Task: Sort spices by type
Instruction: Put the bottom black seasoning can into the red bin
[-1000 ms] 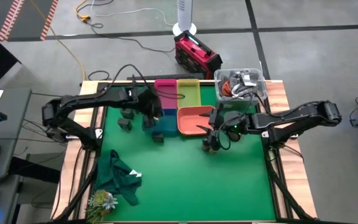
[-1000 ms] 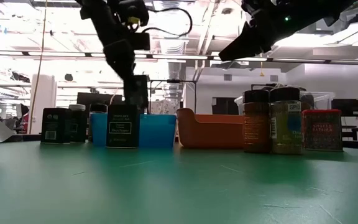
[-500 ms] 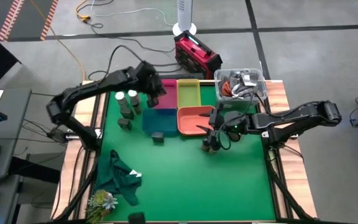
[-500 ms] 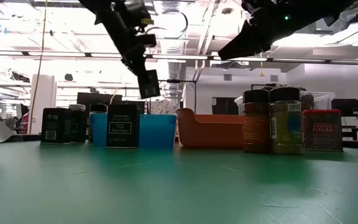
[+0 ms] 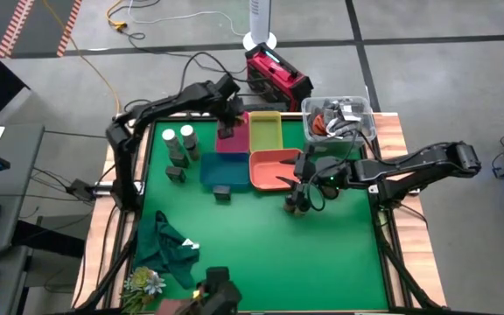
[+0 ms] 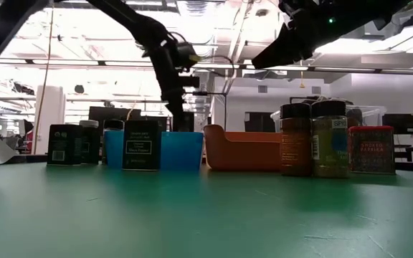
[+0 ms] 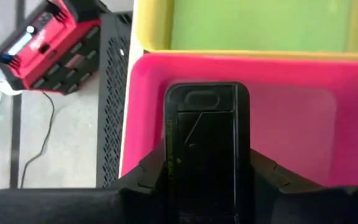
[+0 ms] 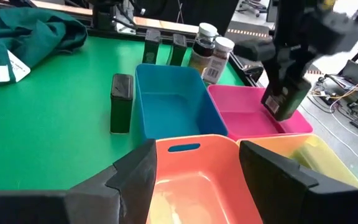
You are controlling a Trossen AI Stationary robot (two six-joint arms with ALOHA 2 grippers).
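My left gripper (image 5: pixel 228 125) reaches to the table's far side and is shut on a dark boxy tin (image 7: pixel 207 143) above the pink tray (image 7: pixel 291 118). My right gripper (image 8: pixel 197 186) is open and hovers over the near end of the orange tray (image 8: pixel 191 168), above two dark round jars (image 6: pixel 312 140) and a magenta-red cube (image 6: pixel 371 150) standing on the mat. Two white-topped jars (image 5: pixel 178 136) and other dark tins (image 5: pixel 176 166) stand upright near the table's left side. One tin (image 5: pixel 222 192) stands before the blue tray (image 5: pixel 217 168). My left gripper pinches the dark tin between its two fingers, one on each broad side (image 7: pixel 166 168). The fingers come from above, and the tin (image 8: pixel 284 99) hangs below them, slightly tilted. It is lifted clear over the pink tray (image 8: pixel 241 118).
Pink, yellow-green (image 5: pixel 265 131), blue and orange trays sit side by side at the far middle. A clear bin of cables (image 5: pixel 338 118) stands at the far right corner. A green cloth (image 5: pixel 169 245) and flowers (image 5: pixel 143 282) lie near the left front. The mat's middle and front are open.
My left gripper has carried the dark tin up from beside the blue tray toward the table's far edge, tipping it on the way, and has brought it over the pink tray, lower than half a second ago.
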